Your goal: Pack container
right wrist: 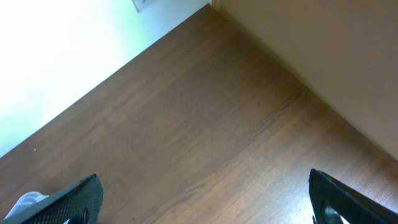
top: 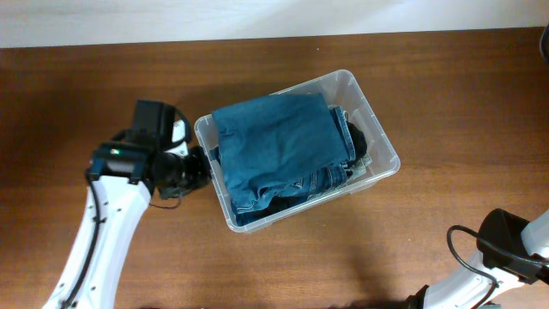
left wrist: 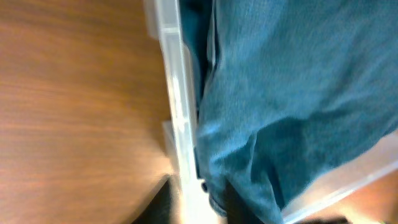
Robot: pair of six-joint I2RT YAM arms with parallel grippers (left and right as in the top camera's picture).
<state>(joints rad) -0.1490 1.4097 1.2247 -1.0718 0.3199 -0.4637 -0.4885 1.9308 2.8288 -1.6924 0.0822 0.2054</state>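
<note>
The container (top: 383, 148), a clear plastic tub, sits tilted in the middle of the brown table. Folded blue jeans (top: 274, 142) fill it nearly to the rim, with a darker garment (top: 357, 137) under them at the right side. My left gripper (top: 202, 166) is at the tub's left wall. In the left wrist view it (left wrist: 194, 208) straddles the container's rim (left wrist: 177, 93), one dark finger outside and one inside against the jeans (left wrist: 286, 93), slightly open. My right gripper (right wrist: 205, 208) hangs wide open over bare table.
The right arm (top: 515, 245) is raised at the table's front right corner, far from the tub. A pale wall runs along the table's far edge (top: 274, 34). Bare wood surrounds the tub on all sides.
</note>
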